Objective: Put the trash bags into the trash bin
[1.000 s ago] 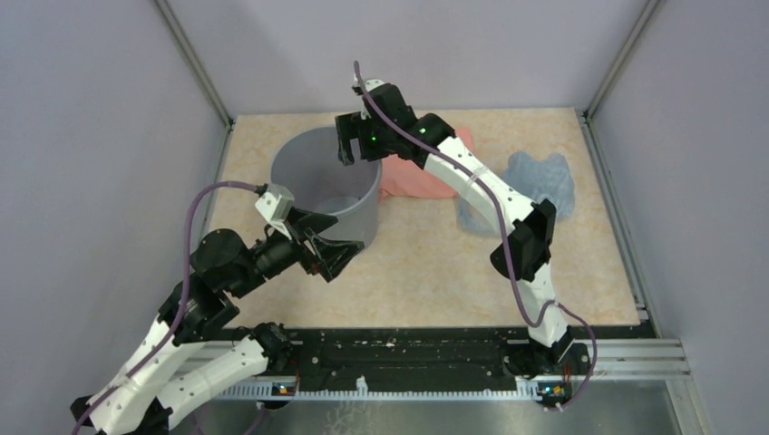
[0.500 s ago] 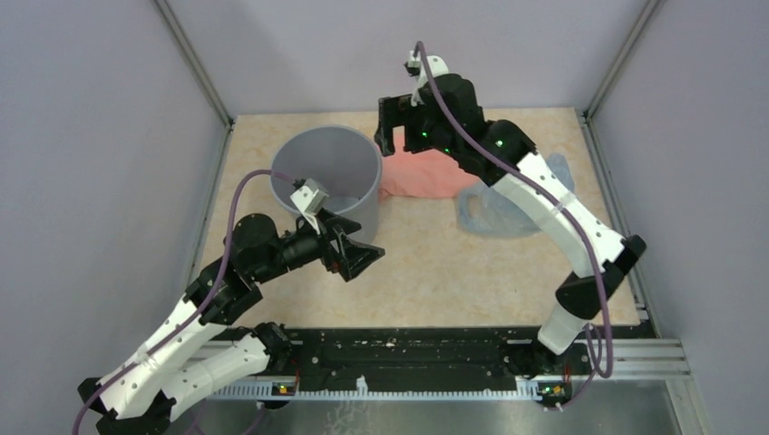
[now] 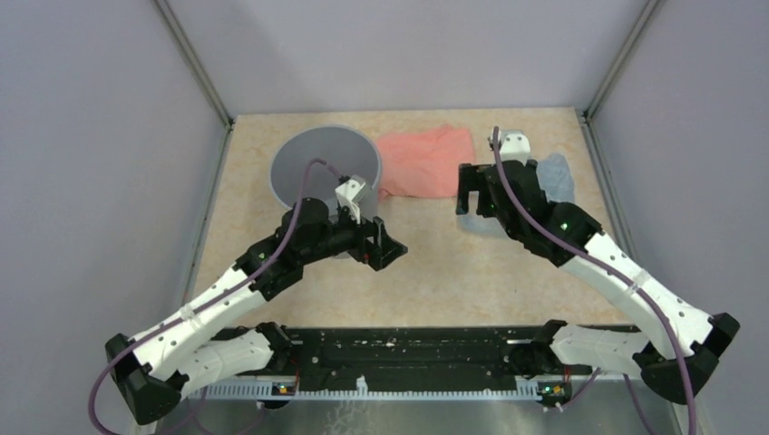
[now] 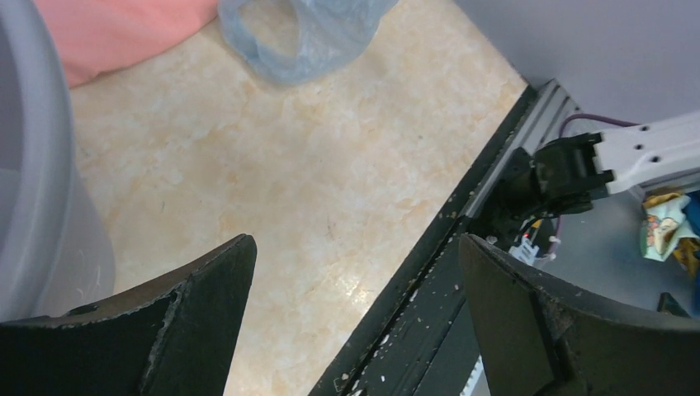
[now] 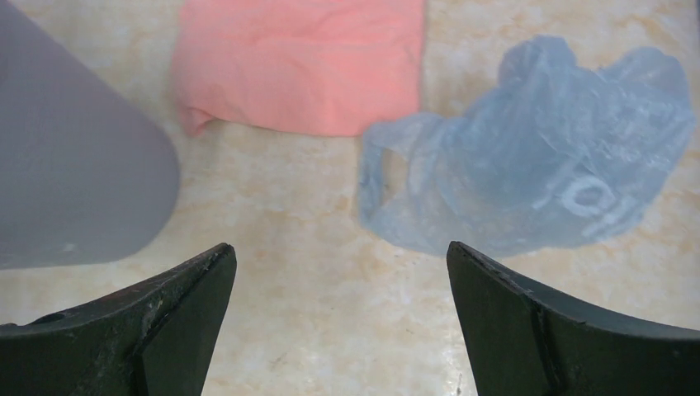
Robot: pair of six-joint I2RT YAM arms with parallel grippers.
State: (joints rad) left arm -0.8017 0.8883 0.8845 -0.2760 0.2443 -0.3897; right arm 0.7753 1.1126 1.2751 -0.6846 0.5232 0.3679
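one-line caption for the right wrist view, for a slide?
Open right hand hovers near pale-blue plastic bag lying beside pink trash bag and grey bin.

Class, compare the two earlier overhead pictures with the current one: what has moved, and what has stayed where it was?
The right gripper swung from above the far rim of the trash bin rightward, past the pink trash bag, to the left edge of the blue trash bag. The left gripper slid rightward along the bin's near side. Both are open and hold nothing. Bin and both bags stayed put.
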